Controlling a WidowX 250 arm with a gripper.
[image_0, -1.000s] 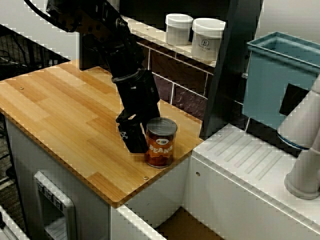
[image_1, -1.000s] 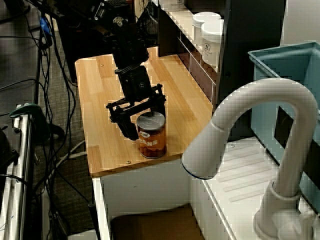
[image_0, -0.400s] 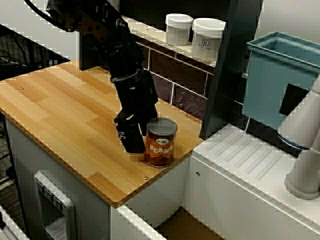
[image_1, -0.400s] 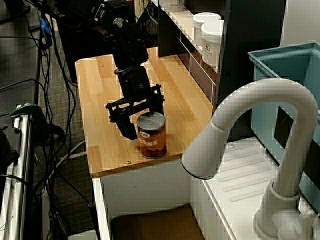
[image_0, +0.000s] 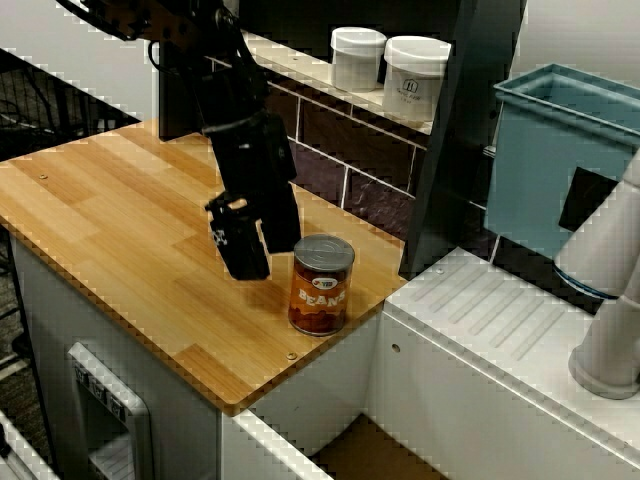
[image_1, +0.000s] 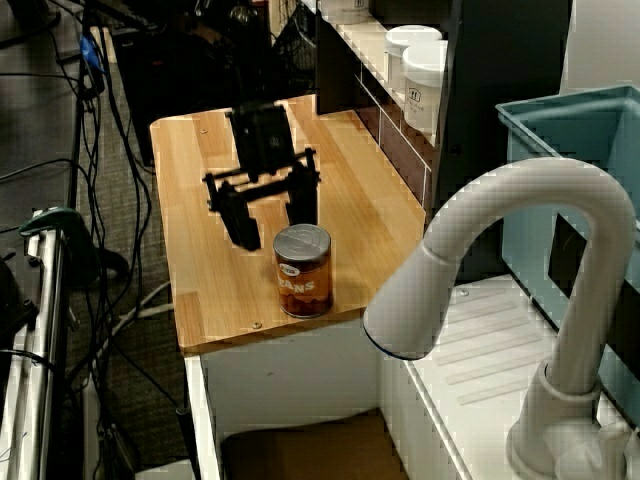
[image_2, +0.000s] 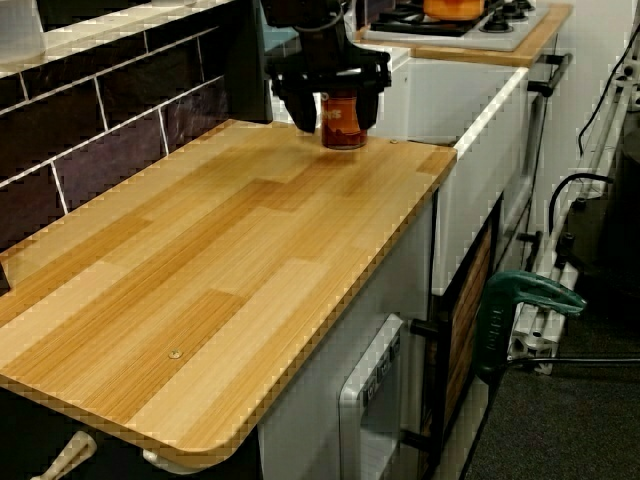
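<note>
Finish notes: desk (image_0: 120, 220) is pale wood-grain board, smooth, with a slight sheen. The can (image_0: 321, 284) has a shiny metal lid and a glossy orange-brown label. The claw (image_0: 262, 245) is matt black. The wall tiles (image_0: 330, 135) are dark and glossy. The jars (image_0: 357, 58) are white matt plastic.

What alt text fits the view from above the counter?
A black robot claw hangs open just beside an upright bean can, not touching it, near the corner of a wooden counter. Two white jars sit on a shelf behind, with a blue bin and a white faucet at the picture's right.
</note>
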